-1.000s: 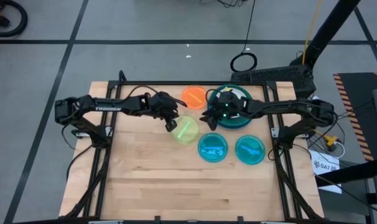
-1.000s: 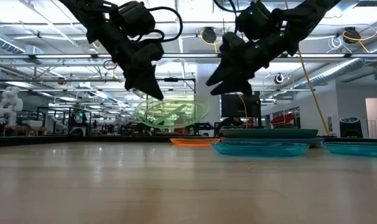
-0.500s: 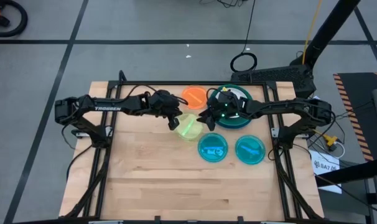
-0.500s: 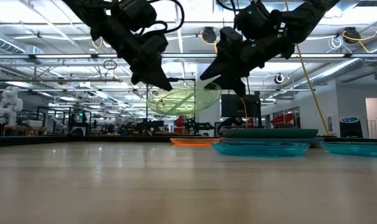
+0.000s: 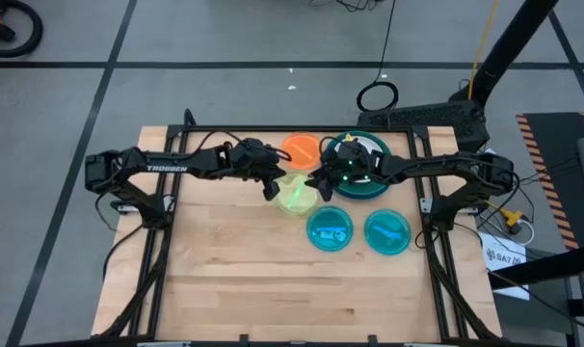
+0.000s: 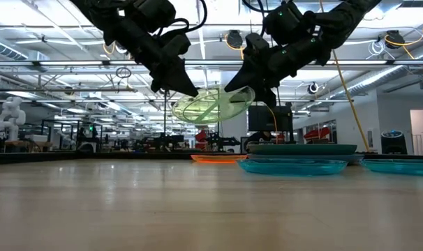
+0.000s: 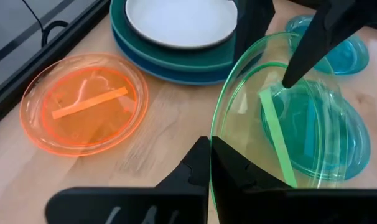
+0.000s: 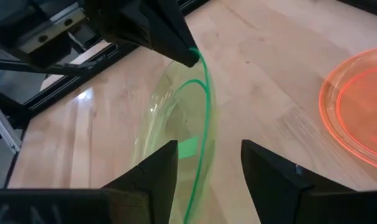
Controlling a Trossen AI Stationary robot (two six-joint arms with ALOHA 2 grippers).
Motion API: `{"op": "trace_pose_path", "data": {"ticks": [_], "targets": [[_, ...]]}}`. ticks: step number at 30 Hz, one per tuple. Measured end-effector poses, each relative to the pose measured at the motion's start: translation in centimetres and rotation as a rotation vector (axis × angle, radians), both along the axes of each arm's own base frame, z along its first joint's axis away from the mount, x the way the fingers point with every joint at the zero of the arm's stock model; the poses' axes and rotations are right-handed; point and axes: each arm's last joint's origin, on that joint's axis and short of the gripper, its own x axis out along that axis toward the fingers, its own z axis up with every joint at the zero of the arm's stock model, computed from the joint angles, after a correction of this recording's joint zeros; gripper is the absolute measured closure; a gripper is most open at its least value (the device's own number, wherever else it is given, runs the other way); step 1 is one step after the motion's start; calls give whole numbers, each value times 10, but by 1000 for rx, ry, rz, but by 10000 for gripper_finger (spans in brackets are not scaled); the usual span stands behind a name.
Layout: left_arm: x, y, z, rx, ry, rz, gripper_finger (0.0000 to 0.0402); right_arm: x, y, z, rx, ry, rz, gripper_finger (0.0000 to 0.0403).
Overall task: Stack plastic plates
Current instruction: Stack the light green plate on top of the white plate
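The lime green plate (image 5: 297, 196) (image 6: 211, 104) is up in the air between both arms. My left gripper (image 5: 271, 190) (image 7: 210, 163) is shut on its left rim. My right gripper (image 5: 321, 188) (image 8: 204, 177) is open, one finger on each side of the plate's right rim (image 8: 201, 155); I cannot tell whether they touch it. The orange plate (image 5: 300, 149) (image 7: 83, 102) lies flat near the far edge. Beside it, the white plate (image 7: 179, 18) rests on the dark teal plate (image 7: 170, 53) and a blue one below. Two cyan plates (image 5: 330, 229) (image 5: 387, 231) lie flat in front. My left gripper pinches the lime green plate's rim (image 7: 214, 146) on its left side between both fingers, coming from the table's left and slanting down. The plate is lifted clear of the table and tilted, its right side higher (image 6: 248, 94).
The black frame rails (image 5: 176, 241) run along the table's left, right and far edges. The near half of the wooden table (image 5: 273, 289) holds nothing. The stack sits right behind my right gripper, and the orange plate lies just behind the held plate.
My left gripper has carried the lime green plate up and toward the table's right, to my right gripper. The plate has tipped, its right side now higher, and its right rim has come between my right gripper's open fingers.
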Motion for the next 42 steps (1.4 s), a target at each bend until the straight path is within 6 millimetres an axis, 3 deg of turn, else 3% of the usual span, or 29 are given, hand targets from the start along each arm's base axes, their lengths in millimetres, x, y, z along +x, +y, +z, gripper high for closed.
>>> {"op": "trace_pose_path", "data": {"ticks": [5, 25, 38, 42], "targets": [[0, 0, -1, -2, 6, 1, 396, 0, -1, 0, -12, 5, -24, 243], [0, 1, 1, 7, -9, 31, 396, 0, -1, 0, -48, 11, -33, 373], [0, 1, 1, 9, -13, 30, 395, 0, -2, -1, -51, 12, -34, 386], [1, 1, 1, 8, -14, 30, 374, 0, -2, 0, -52, 10, -34, 387]]}}
